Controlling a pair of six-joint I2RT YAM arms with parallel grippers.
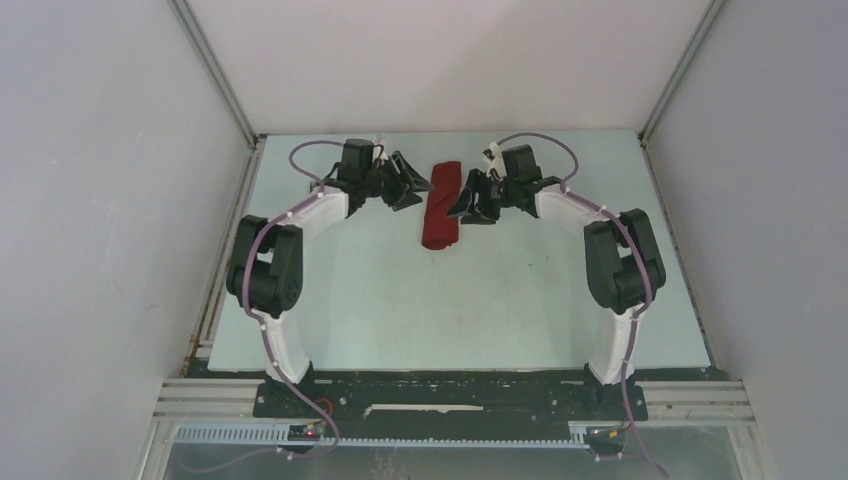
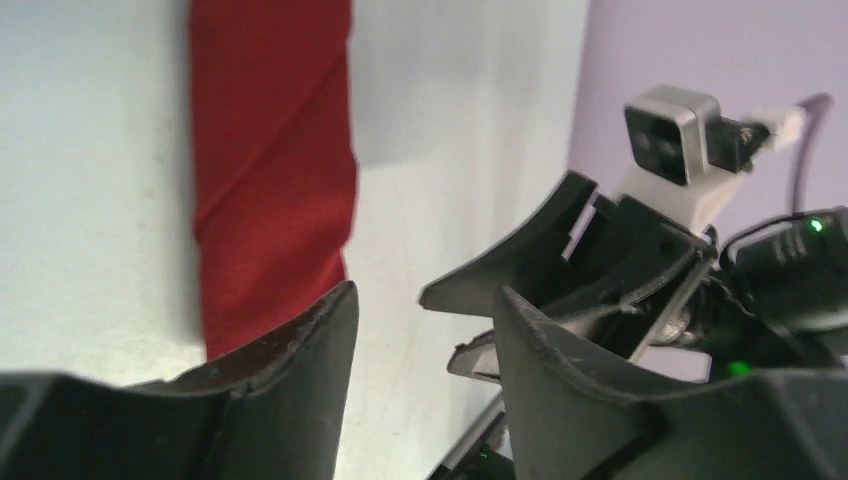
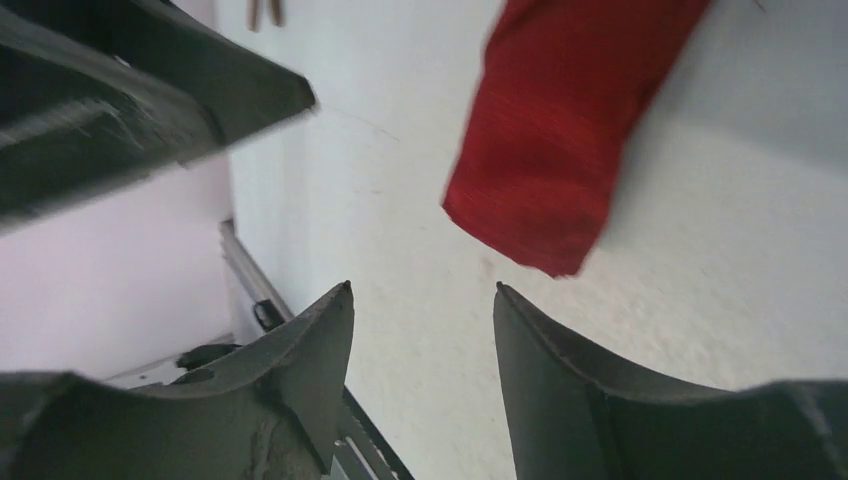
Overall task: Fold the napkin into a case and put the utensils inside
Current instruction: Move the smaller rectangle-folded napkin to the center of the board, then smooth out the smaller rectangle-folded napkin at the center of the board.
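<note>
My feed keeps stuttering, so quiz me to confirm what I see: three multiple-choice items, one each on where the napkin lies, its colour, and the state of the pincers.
1. Where does the folded napkin lie?
A. Between the left pincer and the right pincer, on the far part of the table
B. At the near edge, by the arm bases
C. Lifted off the table in one pincer

2. What colour is it?
A. Blue
B. Dark red
C. White

3. How do the pincers stand?
A. Both shut on the cloth
B. One shut, one open
C. Both open, holding nothing

Answers: 1 A, the top view shows it flat between them. 2 B, it is dark red in every view. 3 C, both wrist views show the jaws apart with nothing between.
</note>
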